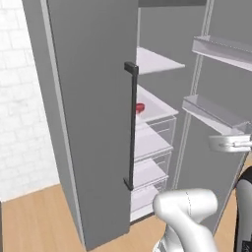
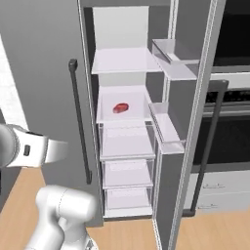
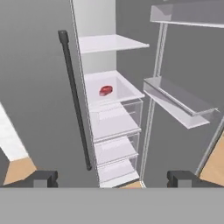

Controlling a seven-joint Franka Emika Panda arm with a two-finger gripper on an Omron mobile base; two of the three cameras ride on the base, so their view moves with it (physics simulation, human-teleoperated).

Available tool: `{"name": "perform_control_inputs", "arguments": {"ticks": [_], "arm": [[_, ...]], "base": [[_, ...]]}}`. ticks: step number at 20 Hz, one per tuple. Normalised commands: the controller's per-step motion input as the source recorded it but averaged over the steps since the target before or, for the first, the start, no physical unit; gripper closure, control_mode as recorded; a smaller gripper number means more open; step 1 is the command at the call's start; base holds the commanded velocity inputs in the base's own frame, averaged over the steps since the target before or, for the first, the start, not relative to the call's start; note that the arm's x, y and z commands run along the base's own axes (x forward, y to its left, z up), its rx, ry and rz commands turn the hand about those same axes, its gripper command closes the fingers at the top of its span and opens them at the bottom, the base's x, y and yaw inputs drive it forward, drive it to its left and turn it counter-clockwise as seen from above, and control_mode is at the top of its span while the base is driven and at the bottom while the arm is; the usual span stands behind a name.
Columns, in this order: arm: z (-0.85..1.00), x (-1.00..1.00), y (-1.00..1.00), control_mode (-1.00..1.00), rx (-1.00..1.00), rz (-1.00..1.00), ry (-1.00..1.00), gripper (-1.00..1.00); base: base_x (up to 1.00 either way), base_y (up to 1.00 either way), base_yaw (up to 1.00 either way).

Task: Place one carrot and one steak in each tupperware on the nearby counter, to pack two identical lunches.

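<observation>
While my arm hung back from the open refrigerator (image 2: 127, 127), my gripper (image 3: 113, 178) stood released, its two dark fingertips (image 3: 43, 178) spread wide apart with nothing between them. I faced the inside of the cabinet, whose right-hand door (image 2: 195, 122) was swung open, showing its pale door bins (image 3: 175, 100), while the left-hand door (image 1: 88, 118) stayed shut with its long dark handle (image 3: 75, 100) running down beside the opening. A steak (image 3: 105, 90), small and red, lay on the second white shelf (image 3: 124, 89) from the top, toward the left of that shelf and well apart from my fingertips. Clear drawers (image 3: 116, 151) stacked beneath that shelf looked bare as far as I could tell. From the right base view, the steak sat at the same shelf, and a dark oven front (image 2: 229, 136) with white drawers below it stood beyond the open door. Light wooden flooring (image 1: 34, 216) ran beneath the refrigerator, and a white brick wall (image 1: 19, 98) stood to its left.
</observation>
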Motion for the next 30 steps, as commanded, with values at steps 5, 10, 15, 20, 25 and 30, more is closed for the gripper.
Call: {"name": "perform_control_inputs", "arguments": {"ticks": [5, 10, 15, 20, 25, 30], "arm": [[0.0, 0.0, 0.0, 1.0, 0.0, 0.0, 0.0, -1.0], [0.0, 0.0, 0.0, 1.0, 0.0, 0.0, 0.0, -1.0], [0.0, 0.0, 0.0, 1.0, 0.0, 0.0, 0.0, -1.0], [0.0, 0.0, 0.0, 1.0, 0.0, 0.0, 0.0, -1.0], [0.0, 0.0, 0.0, 1.0, 0.0, 0.0, 0.0, -1.0], [0.0, 0.0, 0.0, 1.0, 0.0, 0.0, 0.0, -1.0]], "base": [[0.72, -0.14, -0.14], [0.79, -0.04, -0.16], [0.66, -0.25, -0.13], [0.44, -0.43, 0.01], [0.27, -0.23, 0.21], [0.38, -0.02, 0.27]]}}
